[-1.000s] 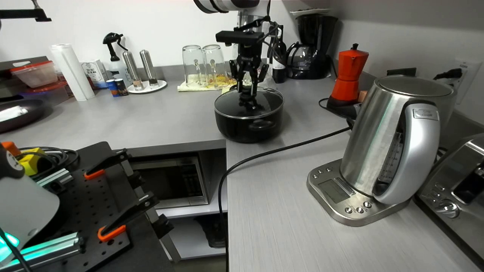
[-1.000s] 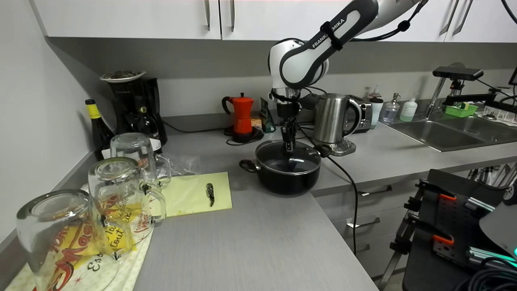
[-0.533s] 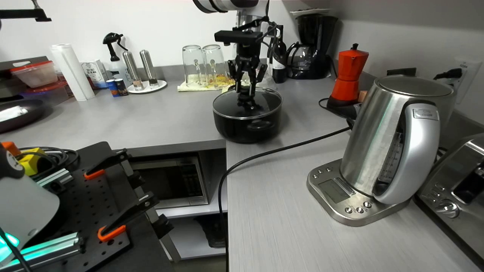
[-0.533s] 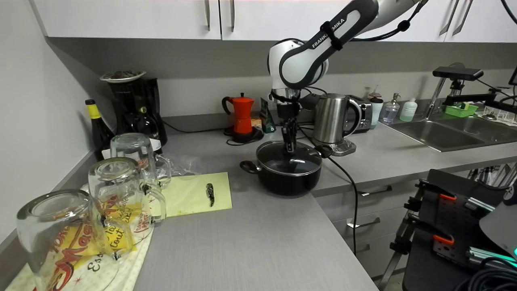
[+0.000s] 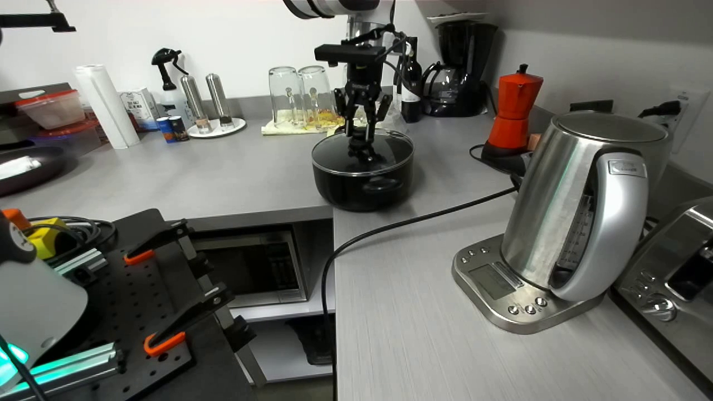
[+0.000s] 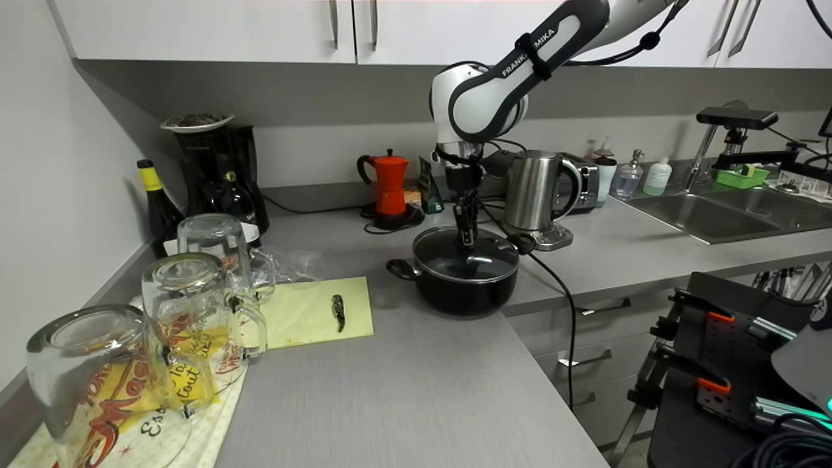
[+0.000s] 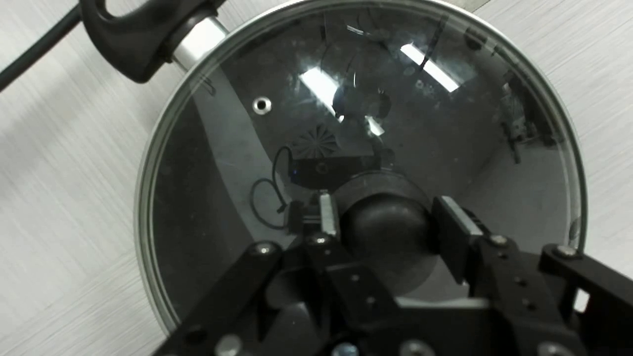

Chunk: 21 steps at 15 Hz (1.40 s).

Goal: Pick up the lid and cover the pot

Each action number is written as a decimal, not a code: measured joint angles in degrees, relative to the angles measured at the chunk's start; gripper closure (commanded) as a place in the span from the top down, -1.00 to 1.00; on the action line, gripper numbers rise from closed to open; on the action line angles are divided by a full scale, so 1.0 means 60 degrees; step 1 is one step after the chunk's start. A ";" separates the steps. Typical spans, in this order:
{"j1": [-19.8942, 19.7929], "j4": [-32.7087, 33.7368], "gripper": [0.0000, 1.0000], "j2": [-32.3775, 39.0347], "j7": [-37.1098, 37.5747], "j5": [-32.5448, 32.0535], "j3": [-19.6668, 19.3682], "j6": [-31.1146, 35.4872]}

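The clear-glass lid (image 5: pixel 337 153) with its metal rim lies flat on the black pot (image 5: pixel 356 192) and covers its mouth. The lid (image 6: pixel 448 261) and pot (image 6: pixel 458 298) show the same in the other exterior view, rim seated all round as far as I see. My gripper (image 5: pixel 360 133) points straight down at the lid's centre. In the wrist view its two fingers (image 7: pixel 388 215) stand on both sides of the dark knob (image 7: pixel 388 232) and appear to press on it. A pot handle (image 7: pixel 141 37) shows at the upper left there.
The steel kettle (image 5: pixel 562 211) stands on its base near the pot, with the toaster (image 5: pixel 674 289) beside it. A black cable (image 5: pixel 401 223) runs across the counter by the pot. The red moka pot (image 6: pixel 390 182) and glass mugs (image 6: pixel 188 305) stand farther off.
The gripper, lid and pot have slid together a few pixels, to the left in an exterior view. The fingers stay around the knob, and the lid stays on the pot.
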 measured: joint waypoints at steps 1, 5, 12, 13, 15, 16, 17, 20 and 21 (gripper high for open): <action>0.0002 0.0000 -0.50 -0.0003 0.0000 0.0000 0.0000 0.0000; 0.0015 0.0000 -0.50 -0.0031 0.0000 -0.0003 0.0000 -0.0001; 0.0015 -0.0015 -0.50 -0.0028 0.0000 -0.0003 -0.0007 -0.0030; 0.0014 -0.0020 -0.50 -0.0026 0.0000 -0.0003 -0.0012 -0.0038; 0.0008 -0.0042 -0.50 -0.0026 0.0000 -0.0003 -0.0028 -0.0051; 0.0003 -0.0060 -0.50 -0.0026 0.0000 -0.0002 -0.0036 -0.0051; -0.0002 -0.0078 -0.50 -0.0026 0.0000 -0.0002 -0.0041 -0.0051; -0.0005 -0.0127 0.48 -0.0028 0.0000 0.0002 -0.0055 -0.0051; -0.0006 -0.0127 0.54 -0.0027 0.0000 0.0002 -0.0055 -0.0051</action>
